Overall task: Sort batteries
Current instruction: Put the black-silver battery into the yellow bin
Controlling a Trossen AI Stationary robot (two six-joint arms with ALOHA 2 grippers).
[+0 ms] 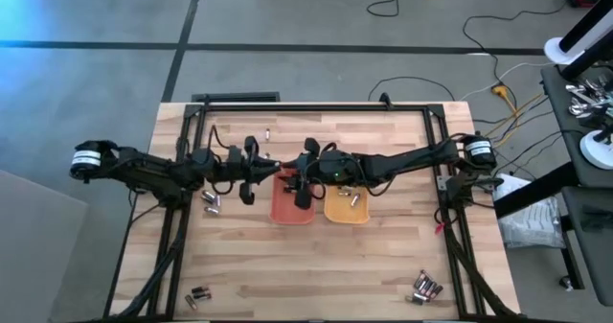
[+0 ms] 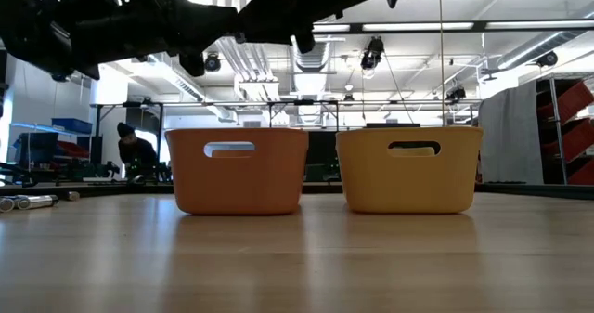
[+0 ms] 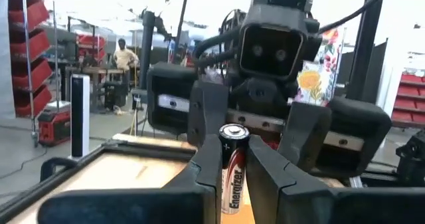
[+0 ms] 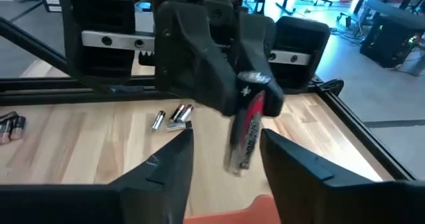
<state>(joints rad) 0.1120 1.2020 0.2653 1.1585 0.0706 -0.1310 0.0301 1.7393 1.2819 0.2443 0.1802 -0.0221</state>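
A battery (image 3: 233,171) with a black and silver label is held up in the air by my left gripper (image 3: 234,159), which is shut on it, just left of the orange tray (image 1: 287,211). My right gripper (image 4: 224,159) faces it from the table's right, open, with a finger on either side of the battery (image 4: 244,136); no touch shows. Loose batteries lie on the wood left of the trays (image 1: 211,203), at the near left (image 1: 196,296) and at the near right (image 1: 426,287). The yellow tray (image 1: 347,208) holds a few cells. My left gripper pinches the battery between its two fingers (image 3: 207,159), which press on its opposite long sides. The battery stands upright across the fingers, and its capped end (image 3: 234,131) sticks up above their top edge. The gripper comes level from the table's left. The battery is lifted clear of table and trays.
The orange tray (image 2: 237,169) and yellow tray (image 2: 408,169) stand side by side at the table's middle. A black frame (image 1: 316,105) runs along the far edge and both sides. A single cell (image 1: 268,131) lies far left of centre. A person (image 3: 123,54) stands in the room beyond.
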